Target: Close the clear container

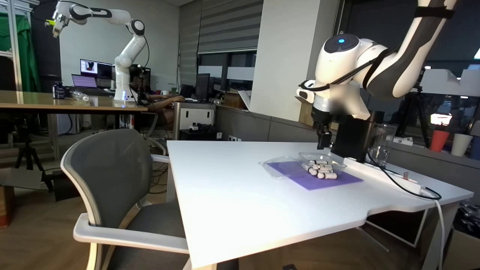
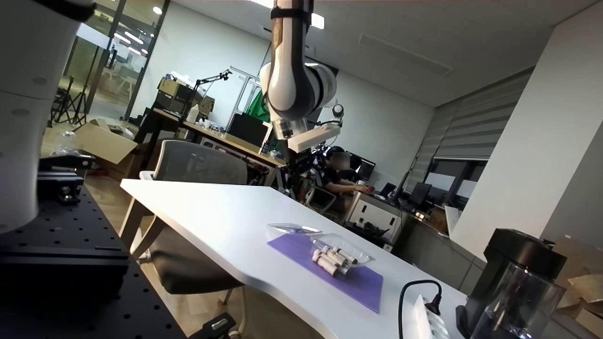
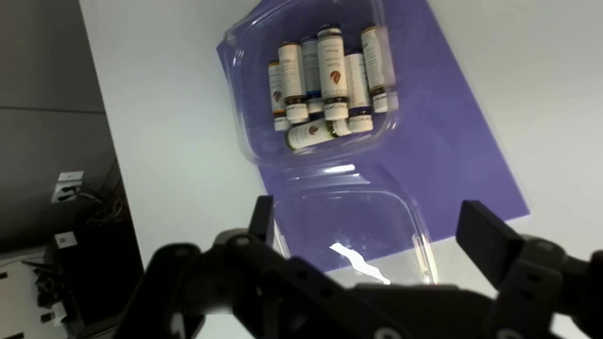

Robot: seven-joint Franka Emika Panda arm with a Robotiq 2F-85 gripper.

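The clear container stands open on a purple mat (image 1: 337, 182). Its base (image 3: 325, 153) holds several small white-labelled bottles (image 3: 332, 70) and shows in both exterior views (image 1: 305, 154) (image 2: 362, 254). Its see-through lid (image 3: 346, 219) is hinged to the base and lies folded back, partly off the mat. The lid also shows in both exterior views (image 1: 277, 170) (image 2: 293, 229). My gripper (image 3: 370, 223) is open and empty. In the wrist view its fingers appear on either side of the lid, and its body hides the lid's outer edge. In both exterior views the gripper (image 1: 324, 140) (image 2: 286, 184) hangs above the table, apart from the container.
A white power strip (image 1: 386, 176) with a black cable lies near the mat. A black appliance (image 2: 513, 278) with a clear jug stands beside the strip. A grey chair (image 1: 112, 180) stands at the table's edge. The white table (image 1: 232, 202) carries the mat.
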